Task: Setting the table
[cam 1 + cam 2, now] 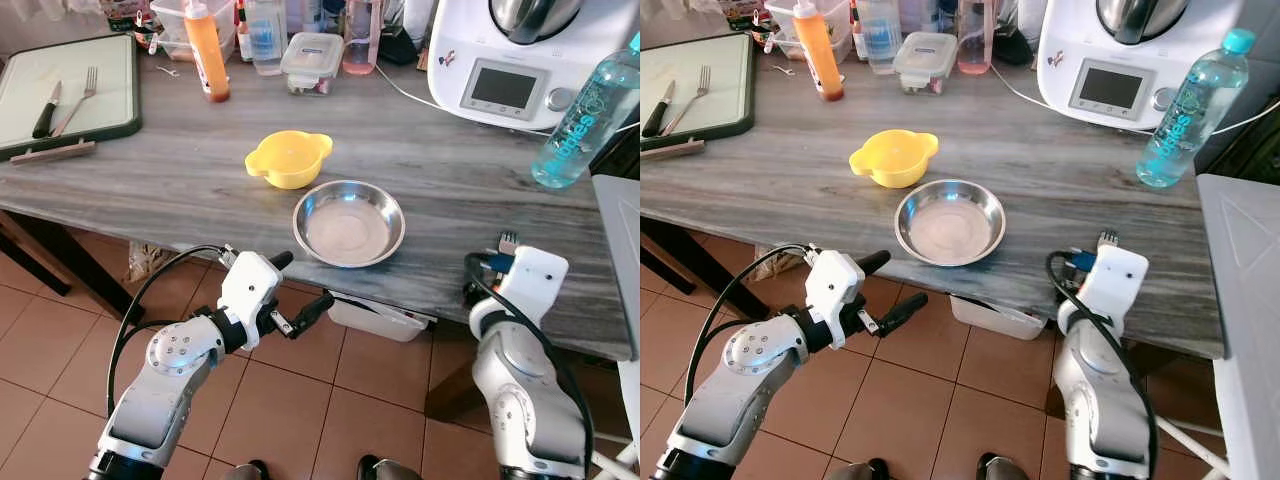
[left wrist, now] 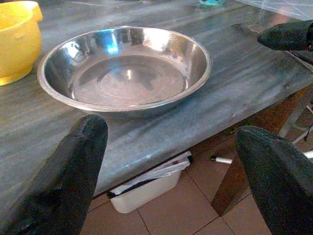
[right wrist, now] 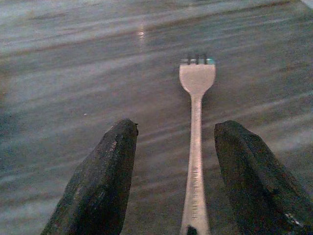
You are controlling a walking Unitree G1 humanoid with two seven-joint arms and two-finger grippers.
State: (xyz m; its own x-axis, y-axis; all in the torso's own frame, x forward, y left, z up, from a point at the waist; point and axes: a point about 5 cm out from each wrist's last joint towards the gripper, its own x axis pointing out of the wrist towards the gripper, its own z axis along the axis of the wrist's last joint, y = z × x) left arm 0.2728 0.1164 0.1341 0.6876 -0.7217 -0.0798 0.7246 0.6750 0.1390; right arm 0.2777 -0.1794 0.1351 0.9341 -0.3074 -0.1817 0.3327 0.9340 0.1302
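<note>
Right now, right gripper (image 3: 173, 171) w/ black fingers spread wide, silver metal fork (image 3: 196, 142) lying flat btwn them on grey wood-grain table (image 1: 450, 170), beside round steel bowl (image 1: 349, 222). Left gripper (image 1: 300, 292) open, holding nothing, at table's front edge.

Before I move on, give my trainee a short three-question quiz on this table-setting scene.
1. True or false: the right end effector is shut on the fork.
2. Which dish lies nearest the table's front edge? A) yellow bowl B) steel bowl C) lidded container
3. Fill in: the left end effector hovers open, facing the ____ bowl.

Key: 1 false, the fork lies on the table between open fingers; 2 B; 3 steel.
</note>
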